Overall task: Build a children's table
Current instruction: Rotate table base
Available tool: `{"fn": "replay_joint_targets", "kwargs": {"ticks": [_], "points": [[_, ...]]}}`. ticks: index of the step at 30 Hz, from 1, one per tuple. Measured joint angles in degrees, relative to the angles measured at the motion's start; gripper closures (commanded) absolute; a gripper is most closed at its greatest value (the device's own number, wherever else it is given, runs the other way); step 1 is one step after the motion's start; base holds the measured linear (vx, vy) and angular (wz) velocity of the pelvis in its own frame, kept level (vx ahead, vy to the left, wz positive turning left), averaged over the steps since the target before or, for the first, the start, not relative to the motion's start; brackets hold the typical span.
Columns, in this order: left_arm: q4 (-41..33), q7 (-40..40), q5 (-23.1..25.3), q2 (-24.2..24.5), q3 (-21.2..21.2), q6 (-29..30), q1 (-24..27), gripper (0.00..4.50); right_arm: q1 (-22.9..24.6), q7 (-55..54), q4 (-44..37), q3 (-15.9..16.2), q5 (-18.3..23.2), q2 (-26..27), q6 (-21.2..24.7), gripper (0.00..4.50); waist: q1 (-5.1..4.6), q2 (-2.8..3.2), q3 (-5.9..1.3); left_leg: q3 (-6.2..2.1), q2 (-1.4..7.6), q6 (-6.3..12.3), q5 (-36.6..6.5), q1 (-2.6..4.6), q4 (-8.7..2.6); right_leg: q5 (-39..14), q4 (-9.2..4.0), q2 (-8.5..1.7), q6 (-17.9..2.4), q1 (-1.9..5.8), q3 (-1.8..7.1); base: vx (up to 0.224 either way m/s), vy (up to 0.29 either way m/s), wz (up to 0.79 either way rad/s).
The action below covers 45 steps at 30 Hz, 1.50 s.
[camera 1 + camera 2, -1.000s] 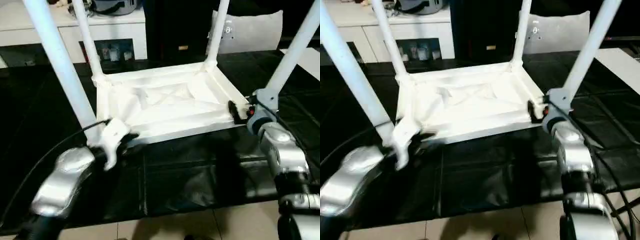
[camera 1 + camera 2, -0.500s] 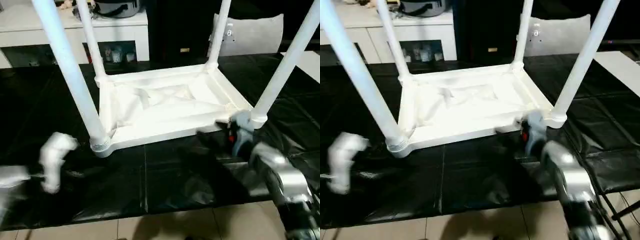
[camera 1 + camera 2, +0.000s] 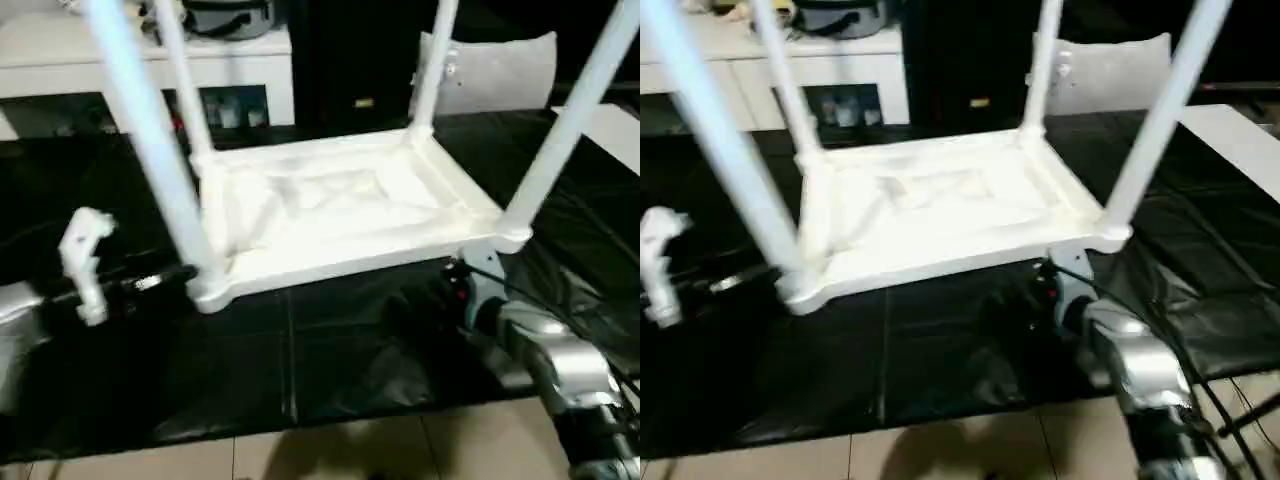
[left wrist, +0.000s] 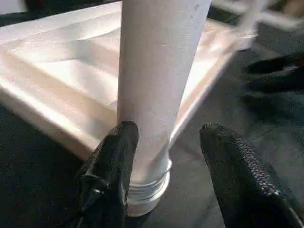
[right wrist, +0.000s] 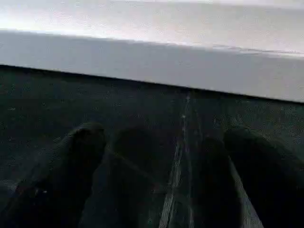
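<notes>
The children's table (image 3: 330, 215) lies upside down on the black work table (image 3: 330, 370), its ribbed underside up. All of its white legs stand in the corner sockets, with the near left leg (image 3: 150, 150) and near right leg (image 3: 570, 120) closest to me. My left gripper (image 4: 168, 130) is open at the base of the near left leg (image 4: 156, 71), one black finger (image 4: 114, 161) close beside it and the other (image 4: 232, 166) apart. My right gripper (image 5: 166, 137) is open, low over the black cover, just in front of the top's near right corner (image 3: 505, 235).
A white cabinet (image 3: 150, 50) with clutter on it stands behind the work table. A pale panel (image 3: 500, 65) leans at the back right. Tiled floor (image 3: 300, 450) shows past the work table's front edge. A cable (image 3: 140, 283) runs along my left arm.
Both arms have moved but are still by the near legs. The left gripper moved out to the left, the right one dropped below the near right corner. The camera also shifted slightly.
</notes>
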Motion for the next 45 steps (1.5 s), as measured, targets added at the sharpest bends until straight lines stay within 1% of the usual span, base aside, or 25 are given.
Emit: {"fn": "replay_joint_targets", "kwargs": {"ticks": [2,4,6,8,9,10,12,13,14,15,16,19,20,23,24,26,28,30,33,36,41,45], "points": [[2.45,0.51,0.45,-2.21,-1.96,-2.19,-2.53,1.88,-1.12,-0.88,1.53,0.01,-0.71,0.74,-0.18,0.00,0.28,-0.01,0.00,0.01,-0.03,0.00,0.00,-0.02,-0.01,0.00,0.01,0.00,0.01,0.03,0.14,0.000,0.000,0.00],[4.91,1.93,2.12,-3.93,-3.19,-4.83,-4.76,1.88,-1.53,-1.27,2.47,0.04,-0.86,1.19,-0.48,0.00,0.36,-0.08,-0.04,0.01,-0.01,0.00,0.00,-0.05,-0.03,0.02,0.04,0.00,0.02,0.02,0.16,0.000,0.000,0.00],[8.72,3.80,4.74,-5.83,-3.93,-8.14,-7.40,1.88,-1.73,-1.97,3.70,0.02,-1.10,1.22,-0.88,0.00,0.25,-0.13,-0.06,0.03,-0.01,0.00,0.00,-0.03,-0.06,0.04,0.13,0.01,0.06,0.00,0.19,0.000,0.000,0.00],[11.59,5.71,6.37,-6.93,-3.97,-10.18,-9.01,1.88,-2.31,-2.03,4.37,0.01,-1.34,1.33,-1.28,0.00,0.03,-0.14,-0.06,0.04,-0.01,0.00,0.00,-0.07,-0.12,0.05,0.26,0.01,0.08,-0.08,0.19,0.000,0.000,0.00],[12.59,6.39,6.66,-7.29,-3.97,-11.07,-9.50,1.78,-2.71,-2.06,4.44,-0.02,-1.36,1.31,-1.35,0.00,-0.03,-0.14,-0.06,0.06,0.01,-0.01,0.00,-0.15,-0.24,0.05,0.31,0.02,0.08,-0.12,0.18,0.000,0.000,0.00],[13.26,6.51,6.59,-7.77,-3.96,-11.42,-10.00,1.59,-2.78,-2.06,4.45,-0.18,-1.38,1.22,-1.44,0.00,-0.05,-0.17,-0.08,0.08,0.01,-0.01,-0.01,-0.22,-0.33,0.04,0.33,0.04,0.09,-0.14,0.18,0.000,0.000,0.00],[13.98,6.52,6.28,-9.15,-4.03,-12.88,-11.24,1.53,-3.02,-2.09,4.86,-0.38,-1.50,1.17,-1.58,0.00,0.04,-0.19,-0.09,0.08,0.04,-0.02,-0.01,-0.39,-0.43,0.03,0.40,0.09,0.10,-0.31,0.14,0.000,0.000,0.00],[13.99,6.49,6.25,-9.48,-4.26,-13.62,-11.63,1.49,-3.16,-2.08,4.96,-0.38,-1.53,1.18,-1.61,0.00,0.05,-0.19,-0.09,0.09,0.07,-0.02,0.00,-0.54,-0.45,0.02,0.46,0.09,0.11,-0.51,0.16,0.000,0.000,0.00],[13.99,6.05,5.94,-9.66,-4.50,-13.74,-12.11,1.43,-3.28,-2.15,5.00,-0.40,-1.57,1.17,-1.82,0.00,0.06,-0.22,-0.12,0.12,0.08,-0.04,0.03,-0.90,-0.45,-0.02,0.69,0.09,0.13,-0.93,0.26,0.000,0.000,0.00],[13.92,5.23,5.67,-9.86,-4.47,-13.55,-12.25,1.43,-3.44,-2.33,5.36,-0.46,-1.63,1.16,-2.33,0.00,0.10,-0.27,-0.15,0.17,0.06,-0.05,0.07,-1.07,-0.42,0.05,0.95,0.06,-0.12,-1.20,0.37,0.000,0.000,0.00],[13.82,4.22,5.44,-10.24,-4.55,-13.34,-12.25,1.43,-3.68,-2.61,5.98,-0.60,-1.88,1.08,-2.82,0.00,0.23,-0.29,-0.16,0.23,0.04,0.14,0.18,-1.08,-0.36,-0.10,1.20,0.02,-0.21,-1.31,0.46,0.000,0.000,0.00],[12.68,0.73,3.84,-12.05,-6.24,-12.02,-12.19,1.43,-5.05,-3.49,8.75,-1.20,-2.71,0.70,-4.16,0.00,1.16,-0.32,-0.16,0.33,0.05,0.16,0.14,-1.00,-0.30,-0.23,1.35,0.01,-0.19,-1.34,0.55,0.000,0.000,0.00],[11.22,-0.68,3.11,-12.67,-7.20,-10.77,-11.78,1.43,-5.55,-3.78,9.49,-1.24,-2.82,0.67,-4.40,0.00,1.49,-0.32,-0.16,0.35,0.05,0.10,0.12,-0.99,-0.30,-0.24,1.35,0.01,-0.17,-1.34,0.59,0.000,0.000,0.00],[6.81,-4.40,0.54,-13.78,-10.35,-7.52,-9.93,1.43,-5.98,-4.05,11.28,-1.67,-3.17,0.37,-5.53,0.00,1.82,-0.39,-0.16,0.49,0.01,-0.15,-0.04,-0.91,-0.30,-0.39,1.39,0.06,0.09,-1.34,0.93,0.000,0.000,0.00],[5.04,-5.54,-0.32,-13.23,-11.37,-5.94,-9.21,1.43,-6.00,-3.96,11.64,-1.73,-3.19,0.08,-5.91,0.00,1.72,-0.49,-0.17,0.55,0.01,-0.15,-0.04,-0.87,-0.29,-0.38,1.42,0.08,0.10,-1.35,1.03,0.000,0.000,0.00],[1.04,-8.26,-1.58,-12.41,-13.60,-2.95,-7.85,1.43,-6.01,-3.66,12.26,-2.09,-3.30,-0.54,-6.30,0.00,1.10,-0.56,-0.19,0.71,0.00,-0.13,-0.05,-0.74,-0.29,-0.36,1.45,0.13,0.10,-1.36,1.32,0.000,0.000,0.00],[-2.13,-10.03,-2.36,-11.97,-15.64,-0.94,-6.98,1.43,-6.02,-3.65,12.71,-2.29,-3.41,-0.93,-6.58,0.00,0.69,-0.64,-0.18,0.84,0.00,-0.14,-0.05,-0.62,-0.30,-0.35,1.48,0.15,0.10,-1.38,1.47,0.000,0.000,0.00],[-5.06,-10.97,-2.59,-12.35,-17.57,-0.07,-5.79,1.43,-6.02,-3.61,13.07,-2.49,-3.51,-1.01,-6.81,0.00,0.36,-0.67,-0.19,0.97,0.00,-0.14,-0.06,-0.46,-0.32,-0.35,1.54,0.16,0.12,-1.37,1.55,0.000,0.000,0.00],[-7.44,-11.11,-2.58,-13.25,-19.39,0.60,-4.90,1.43,-6.02,-3.21,13.17,-2.53,-3.83,-0.99,-7.31,0.00,0.19,-0.69,-0.17,0.99,0.01,-0.16,-0.03,-0.40,-0.31,-0.35,1.56,0.18,0.13,-1.37,1.57,0.000,0.000,0.00],[-8.87,-10.36,-2.59,-13.69,-20.30,1.35,-4.58,1.43,-6.02,-3.13,13.16,-2.18,-4.27,-0.81,-7.73,0.00,-0.02,-0.70,-0.17,1.01,0.00,-0.16,-0.03,-0.40,-0.29,-0.35,1.56,0.18,0.13,-1.37,1.60,0.000,0.000,0.00],[-11.34,-9.44,-2.96,-13.92,-20.51,3.93,-4.59,1.43,-6.01,-1.71,13.19,-1.82,-5.12,-0.68,-8.93,0.00,-0.38,-0.99,-0.05,1.05,0.01,-0.15,-0.05,-0.40,-0.30,-0.35,1.56,0.20,0.13,-1.38,1.63,0.000,0.000,0.00],[-12.60,-9.22,-3.22,-14.51,-20.90,5.13,-4.59,1.43,-5.99,0.61,13.13,-0.49,-5.30,-0.12,-9.94,0.00,-0.74,-1.04,-0.04,1.08,0.04,-0.12,-0.11,-0.40,-0.33,-0.35,1.56,0.27,0.13,-1.43,1.64,0.000,0.000,0.00]]}}
